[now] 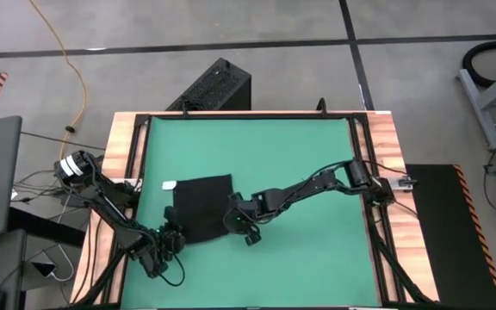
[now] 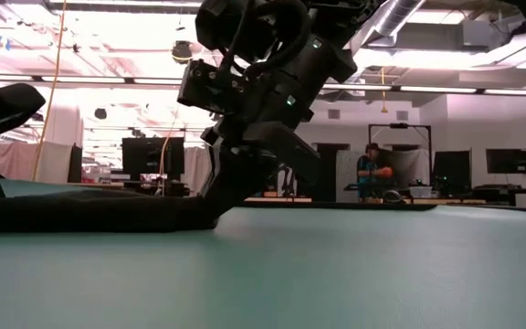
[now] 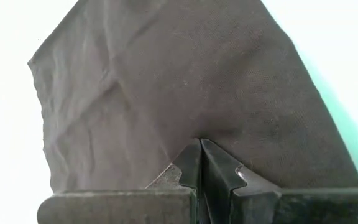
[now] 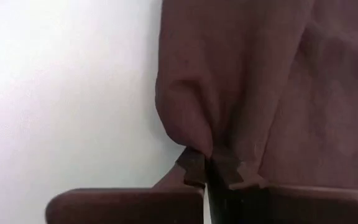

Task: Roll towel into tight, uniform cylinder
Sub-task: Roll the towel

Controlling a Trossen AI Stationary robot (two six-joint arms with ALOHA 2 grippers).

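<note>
Where green mat (image 1: 308,164) spreads, black towel (image 1: 203,207), bright workshop behind

In the low view the towel (image 2: 89,212) runs off the left edge, its near-right corner hidden behind the right gripper (image 2: 219,208). From above, the left gripper (image 1: 173,234) covers the towel's near-left corner. The white tag (image 1: 169,183) is too small to read.

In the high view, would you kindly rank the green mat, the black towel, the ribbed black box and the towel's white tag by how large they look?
1. Green mat
2. Towel
3. Ribbed box, partly hidden behind the table, so unsure against the towel
4. White tag
</note>
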